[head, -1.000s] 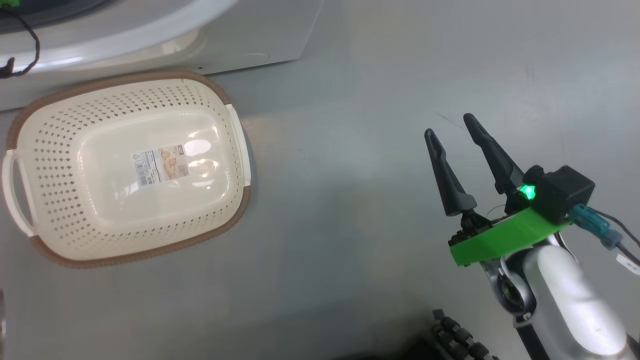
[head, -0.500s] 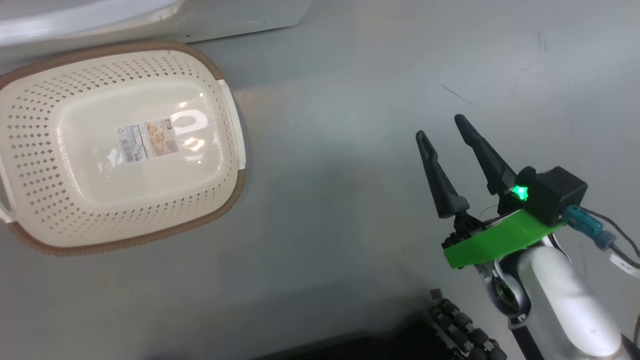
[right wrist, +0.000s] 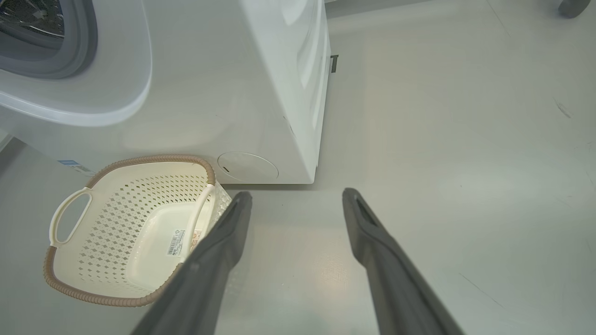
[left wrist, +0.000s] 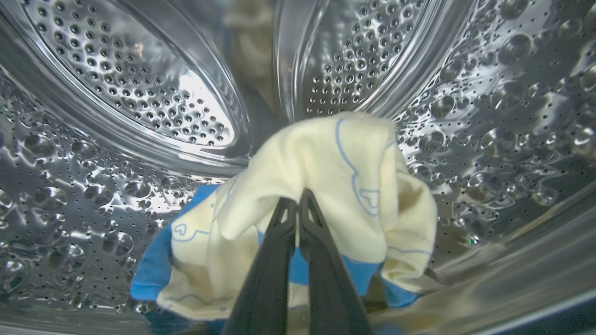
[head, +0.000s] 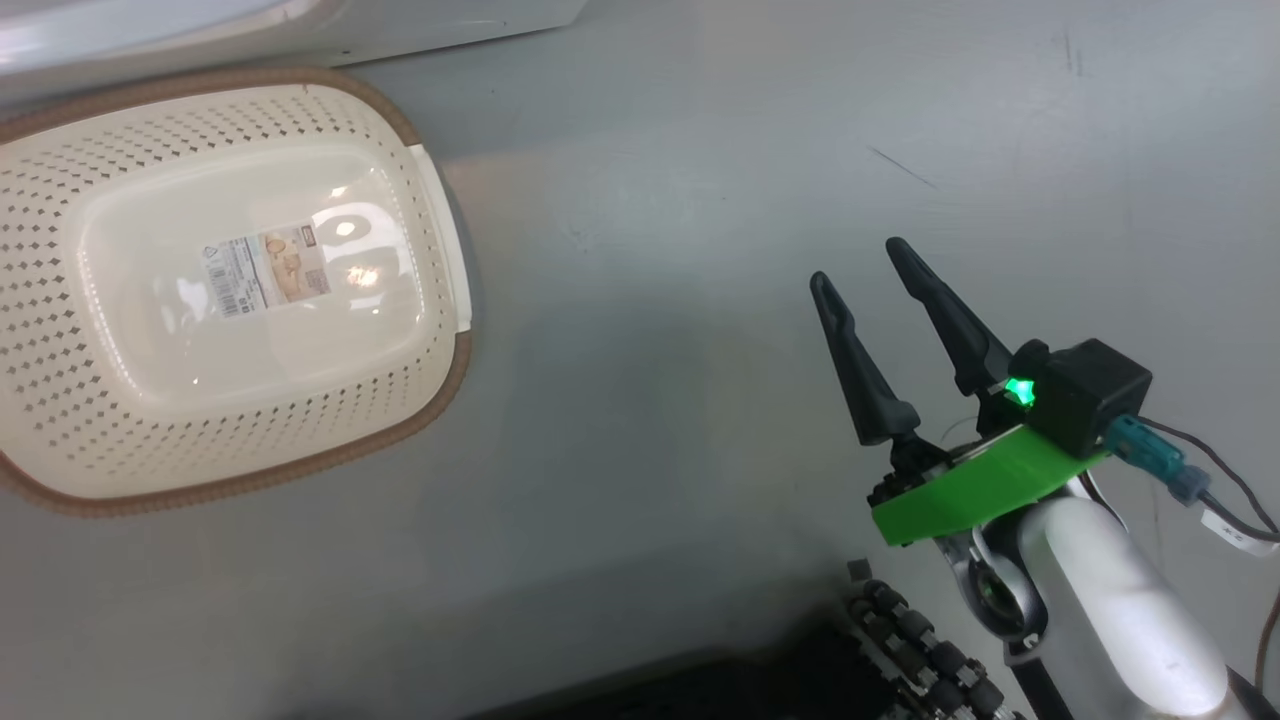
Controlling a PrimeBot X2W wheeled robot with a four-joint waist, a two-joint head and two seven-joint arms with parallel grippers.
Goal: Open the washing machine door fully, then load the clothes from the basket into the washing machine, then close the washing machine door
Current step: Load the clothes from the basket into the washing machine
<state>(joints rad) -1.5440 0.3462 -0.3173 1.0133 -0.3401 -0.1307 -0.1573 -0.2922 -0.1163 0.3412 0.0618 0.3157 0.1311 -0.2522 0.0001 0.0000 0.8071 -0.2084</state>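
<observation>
Head camera shifted since earlier; basket (head: 400, 340) cut at left edge, long axis left-right, opening upward. Inside drum (left wrist: 139, 93), cream garment (left wrist: 326, 158) clamped by left gripper (left wrist: 298, 200); right gripper (head: 857, 263) held spread, empty.

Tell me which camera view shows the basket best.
The right wrist view: the basket appears nearly whole, both handles and the brown rim, empty, by the washing machine; one finger of the right gripper covers a corner. The head view looks straight down into it, label clear, but its left end is cut off.
</observation>
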